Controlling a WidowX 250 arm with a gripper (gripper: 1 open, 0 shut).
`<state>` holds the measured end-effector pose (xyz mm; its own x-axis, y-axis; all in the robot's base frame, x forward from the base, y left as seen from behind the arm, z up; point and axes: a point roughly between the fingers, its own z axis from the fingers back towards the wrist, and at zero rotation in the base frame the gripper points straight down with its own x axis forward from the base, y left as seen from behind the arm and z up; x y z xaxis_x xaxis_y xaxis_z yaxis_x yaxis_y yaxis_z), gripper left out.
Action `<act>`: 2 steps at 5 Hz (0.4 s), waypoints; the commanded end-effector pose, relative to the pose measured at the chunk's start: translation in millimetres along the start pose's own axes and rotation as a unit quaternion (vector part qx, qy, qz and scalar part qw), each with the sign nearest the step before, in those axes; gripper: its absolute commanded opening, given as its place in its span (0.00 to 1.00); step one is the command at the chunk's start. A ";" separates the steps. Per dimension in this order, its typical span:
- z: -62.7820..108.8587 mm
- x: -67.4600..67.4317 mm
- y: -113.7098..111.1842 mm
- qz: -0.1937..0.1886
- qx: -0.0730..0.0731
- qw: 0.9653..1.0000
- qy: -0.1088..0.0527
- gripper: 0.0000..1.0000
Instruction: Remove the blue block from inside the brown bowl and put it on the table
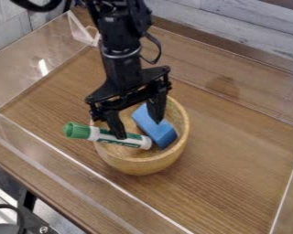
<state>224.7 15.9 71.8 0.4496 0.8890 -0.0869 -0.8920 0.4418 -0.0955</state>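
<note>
The blue block (160, 132) leans tilted inside the brown bowl (143, 161), against its right inner wall. My gripper (136, 113) hangs open straight over the bowl, its two black fingers spread wide and dipping just past the rim. The right finger (160, 103) is right above the block's upper left end. The left finger (113, 122) is down near the marker. Nothing is held between them. The table (241, 128) is brown wood grain.
A white marker with a green cap (105, 136) lies across the bowl's left rim. Clear acrylic walls (27, 169) ring the tabletop. A clear stand (85, 32) sits at the back left.
</note>
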 end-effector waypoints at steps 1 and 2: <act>0.2 3.8 -1.7 0.007 -0.012 1.000 -0.009 1.00; -5.5 2.3 0.4 0.010 -0.010 1.000 -0.010 1.00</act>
<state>221.7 15.2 61.1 0.4275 0.8999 -0.0863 -0.9026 0.4197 -0.0954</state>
